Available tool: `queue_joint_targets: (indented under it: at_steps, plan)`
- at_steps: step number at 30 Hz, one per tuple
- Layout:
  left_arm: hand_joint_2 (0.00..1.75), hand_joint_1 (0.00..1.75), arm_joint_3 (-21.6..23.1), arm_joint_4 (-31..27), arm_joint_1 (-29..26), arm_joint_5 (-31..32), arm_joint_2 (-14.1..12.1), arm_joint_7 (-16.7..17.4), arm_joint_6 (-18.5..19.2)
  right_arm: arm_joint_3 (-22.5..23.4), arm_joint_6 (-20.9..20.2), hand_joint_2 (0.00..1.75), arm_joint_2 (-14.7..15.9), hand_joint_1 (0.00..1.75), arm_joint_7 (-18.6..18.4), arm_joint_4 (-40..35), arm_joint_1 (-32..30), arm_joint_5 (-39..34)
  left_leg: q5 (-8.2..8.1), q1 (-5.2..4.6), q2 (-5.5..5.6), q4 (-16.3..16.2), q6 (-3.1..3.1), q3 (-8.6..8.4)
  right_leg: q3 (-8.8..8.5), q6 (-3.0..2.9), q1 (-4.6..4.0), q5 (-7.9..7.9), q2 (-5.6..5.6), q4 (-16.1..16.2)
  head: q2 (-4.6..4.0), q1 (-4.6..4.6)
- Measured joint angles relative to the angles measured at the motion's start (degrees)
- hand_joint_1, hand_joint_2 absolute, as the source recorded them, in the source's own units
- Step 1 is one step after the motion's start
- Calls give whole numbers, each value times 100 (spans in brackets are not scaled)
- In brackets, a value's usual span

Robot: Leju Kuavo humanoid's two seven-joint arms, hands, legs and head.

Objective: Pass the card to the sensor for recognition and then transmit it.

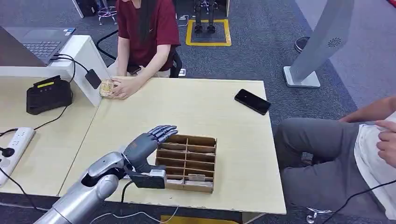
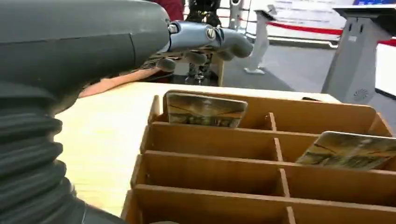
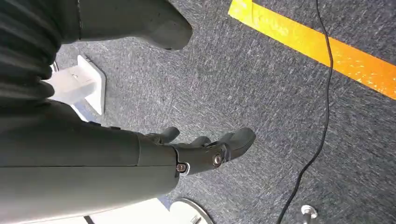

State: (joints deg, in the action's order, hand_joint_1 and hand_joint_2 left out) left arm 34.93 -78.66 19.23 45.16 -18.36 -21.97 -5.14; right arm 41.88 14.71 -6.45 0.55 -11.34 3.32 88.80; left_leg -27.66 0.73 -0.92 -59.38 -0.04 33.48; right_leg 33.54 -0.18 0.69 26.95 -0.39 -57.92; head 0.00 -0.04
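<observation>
Work has hardly begun, I think: no card is picked up yet. From the head view, the left hand [image 1: 148, 142] hovers at the left side of the wooden card box [image 1: 208, 162], fingers stretched out and apart, holding nothing. A black sensor [image 1: 48, 94] sits far off to its left.

From the left wrist, a card [image 2: 204, 110] stands in the slot just under the fingers [image 2: 219, 39], not touched.

From the right wrist, the right hand [image 3: 201, 151] hangs over carpet, fingers loosely bent, holding nothing.
</observation>
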Motion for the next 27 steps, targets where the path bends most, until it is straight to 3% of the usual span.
queue_joint_targets:
  at_steps: [11,27]
  plan:
    - [175,0,0,-120,-51,7,-162,13,0,2,-7,175,0,0,-11,0,-5,0,0,-3,-1,-1,0,0,-1,0,2,-1,1,1,0,0]
    - [175,0,0,-214,-131,42,-170,57,-94,2,-15,175,0,0,0,0,-4,20,0,-3,-1,-1,0,0,-1,0,2,0,1,1,0,0]
